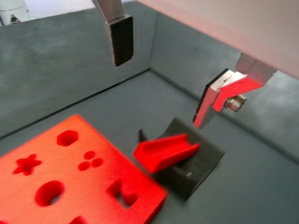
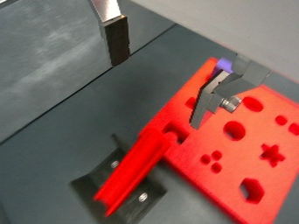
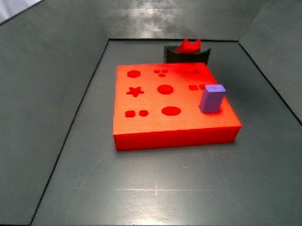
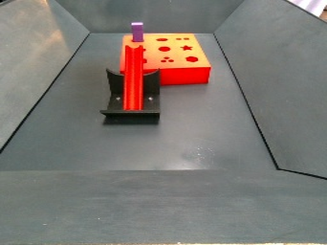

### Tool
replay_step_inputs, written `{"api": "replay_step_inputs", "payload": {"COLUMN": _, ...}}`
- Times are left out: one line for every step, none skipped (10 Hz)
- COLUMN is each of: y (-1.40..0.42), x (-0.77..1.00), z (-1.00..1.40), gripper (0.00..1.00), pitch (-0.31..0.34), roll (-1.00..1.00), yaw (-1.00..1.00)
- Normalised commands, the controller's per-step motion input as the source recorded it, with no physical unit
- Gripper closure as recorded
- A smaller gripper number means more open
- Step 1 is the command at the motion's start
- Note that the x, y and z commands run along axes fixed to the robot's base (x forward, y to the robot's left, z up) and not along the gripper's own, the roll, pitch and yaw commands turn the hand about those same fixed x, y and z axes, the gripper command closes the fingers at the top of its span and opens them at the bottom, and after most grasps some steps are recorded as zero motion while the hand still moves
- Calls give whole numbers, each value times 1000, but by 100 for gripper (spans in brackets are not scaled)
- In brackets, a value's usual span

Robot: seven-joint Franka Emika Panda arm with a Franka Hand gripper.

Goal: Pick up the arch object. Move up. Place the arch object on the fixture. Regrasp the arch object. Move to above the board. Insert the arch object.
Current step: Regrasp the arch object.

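Red arch (image 4: 132, 78) is seen lying along the fixture (image 4: 129, 110), just beside the board (image 4: 181, 55). Gripper (image 1: 176, 66) is held above them, fingers (image 2: 115, 41) spread wide, nothing clasped between.

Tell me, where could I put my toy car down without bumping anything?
On the bare gray floor in front of the fixture, or beside the board. It's crowded where the red bar lies on the fixture. The gripper hangs open above it, holding nothing.
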Motion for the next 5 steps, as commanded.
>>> {"api": "replay_step_inputs", "payload": {"y": -24, "x": 11, "z": 11, "gripper": 0, "pitch": 40, "roll": 1000, "yaw": 36}}
{"api": "replay_step_inputs", "payload": {"y": -21, "x": 24, "z": 6, "gripper": 0, "pitch": 47, "roll": 1000, "yaw": 39}}
{"api": "replay_step_inputs", "payload": {"y": -23, "x": 34, "z": 2, "gripper": 0, "pitch": 57, "roll": 1000, "yaw": 43}}
{"api": "replay_step_inputs", "payload": {"y": -29, "x": 53, "z": 3, "gripper": 0, "pitch": 73, "roll": 1000, "yaw": 49}}
{"api": "replay_step_inputs", "payload": {"y": -29, "x": 67, "z": 0, "gripper": 0, "pitch": 88, "roll": 1000, "yaw": 55}}
